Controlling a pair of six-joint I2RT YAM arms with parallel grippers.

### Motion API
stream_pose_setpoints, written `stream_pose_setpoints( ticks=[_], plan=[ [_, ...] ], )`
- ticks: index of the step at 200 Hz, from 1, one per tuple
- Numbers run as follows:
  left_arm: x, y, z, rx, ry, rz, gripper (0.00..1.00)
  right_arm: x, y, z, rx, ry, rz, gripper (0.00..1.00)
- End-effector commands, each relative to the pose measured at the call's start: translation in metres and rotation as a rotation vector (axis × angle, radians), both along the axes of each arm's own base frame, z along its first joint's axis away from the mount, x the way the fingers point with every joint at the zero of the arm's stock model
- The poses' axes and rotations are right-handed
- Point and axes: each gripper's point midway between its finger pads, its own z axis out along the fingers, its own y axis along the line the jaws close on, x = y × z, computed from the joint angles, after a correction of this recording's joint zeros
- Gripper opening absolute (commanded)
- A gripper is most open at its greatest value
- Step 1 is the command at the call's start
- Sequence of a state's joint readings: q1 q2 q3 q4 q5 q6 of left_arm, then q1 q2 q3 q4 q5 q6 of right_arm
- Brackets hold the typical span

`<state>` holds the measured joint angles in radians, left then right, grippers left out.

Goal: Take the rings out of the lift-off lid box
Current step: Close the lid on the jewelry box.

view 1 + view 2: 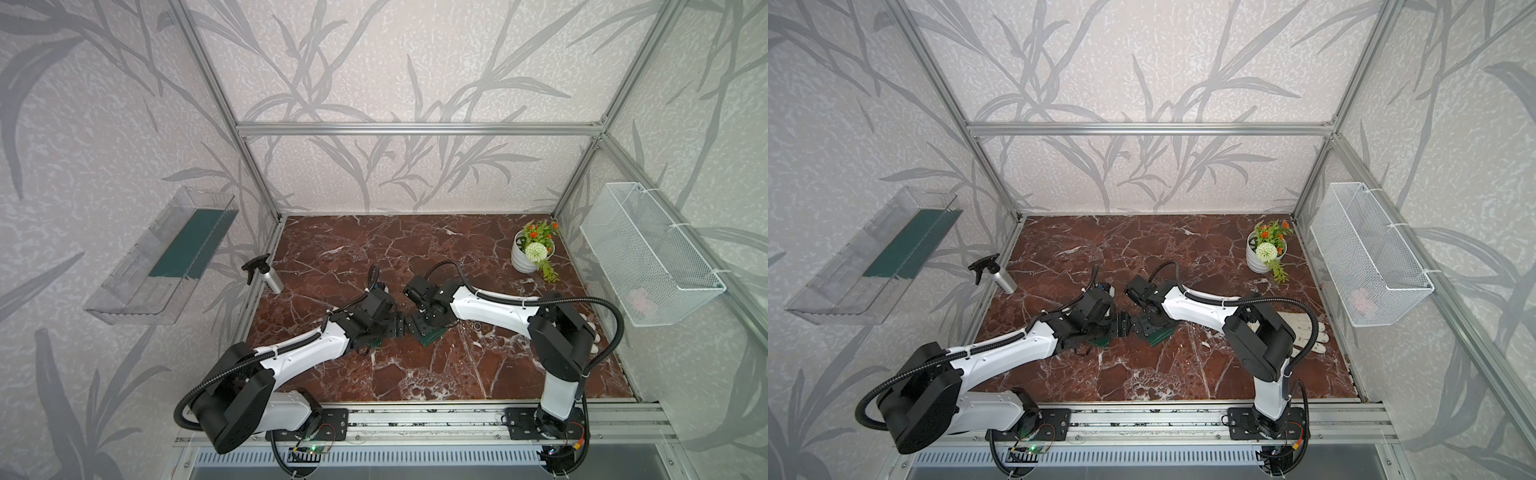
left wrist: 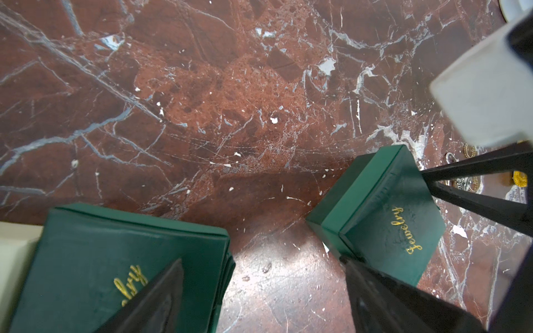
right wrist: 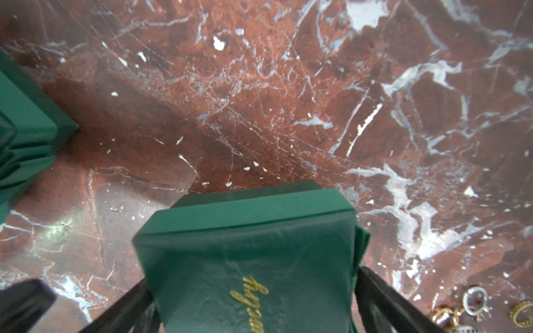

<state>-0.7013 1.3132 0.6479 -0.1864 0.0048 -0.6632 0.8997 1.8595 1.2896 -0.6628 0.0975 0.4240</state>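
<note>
Risk of scattering rings (image 3: 466, 299) beside box (image 3: 251, 245) on withdrawal: right gripper (image 3: 253, 282) spread wide astride box; left gripper (image 2: 261, 259) wide too, empty.

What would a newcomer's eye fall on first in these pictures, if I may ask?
The left arm and right arm almost meet at the middle of the red marble table, over a left box and a right box, both green with gold "Jewelry" lettering. A few rings lie loose on the marble beside the right box. A flower pot stands in the far right corner.
</note>
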Motion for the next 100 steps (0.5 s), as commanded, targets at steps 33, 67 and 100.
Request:
stream_pose_setpoints(
  ticks=[33,67,100],
  plan=[
    [-0.002,0.004,-0.002,-0.006,0.008,0.02,0.86,0.003,-0.005,0.03,0.037,-0.076,-0.029,0.99],
    [-0.001,0.005,0.002,-0.01,-0.003,0.023,0.86,0.006,-0.011,0.049,0.083,-0.132,-0.05,0.99],
    [-0.001,0.004,0.001,-0.01,0.002,0.022,0.86,0.011,-0.022,0.05,0.082,-0.14,-0.108,1.0]
  ],
)
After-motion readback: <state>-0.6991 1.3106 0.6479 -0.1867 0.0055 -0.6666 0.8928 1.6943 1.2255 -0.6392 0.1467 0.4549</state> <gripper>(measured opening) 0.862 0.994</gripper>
